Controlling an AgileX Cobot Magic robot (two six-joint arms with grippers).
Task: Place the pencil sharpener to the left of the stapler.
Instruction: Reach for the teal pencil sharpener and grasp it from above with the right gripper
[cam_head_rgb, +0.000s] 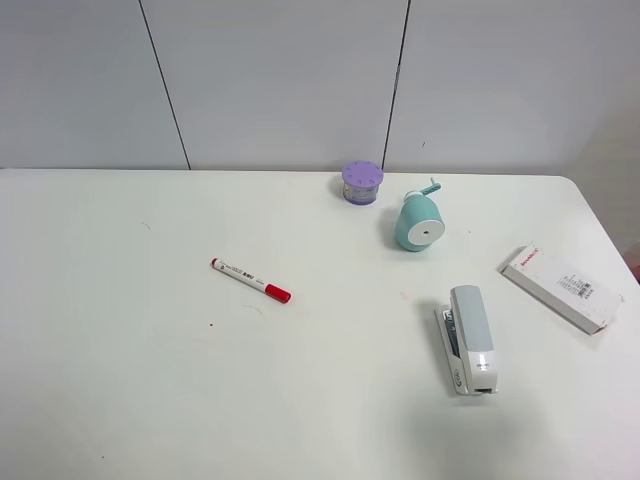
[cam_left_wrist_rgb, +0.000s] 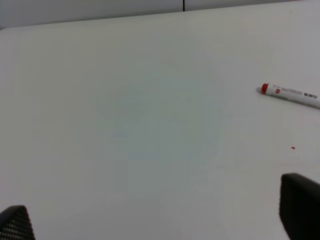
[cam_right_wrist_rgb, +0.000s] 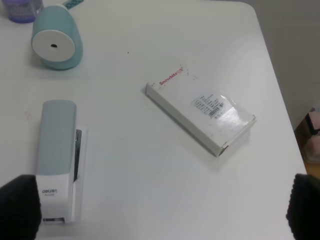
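Observation:
The teal pencil sharpener (cam_head_rgb: 418, 222) lies on the table at the back right, its white round face (cam_right_wrist_rgb: 54, 46) turned toward the front. The grey and white stapler (cam_head_rgb: 470, 338) lies lengthwise in front of it, a little to its right, and the two are apart. Neither arm shows in the exterior view. My right gripper (cam_right_wrist_rgb: 160, 212) is open above the table, one dark fingertip (cam_right_wrist_rgb: 17, 207) next to the stapler's (cam_right_wrist_rgb: 57, 160) near end. My left gripper (cam_left_wrist_rgb: 157, 220) is open over bare table with nothing between its fingers.
A small purple lidded container (cam_head_rgb: 362, 183) stands behind the sharpener near the back edge. A flat white box with red print (cam_head_rgb: 560, 287) lies right of the stapler near the table's right edge. A red-capped marker (cam_head_rgb: 250, 280) lies left of centre.

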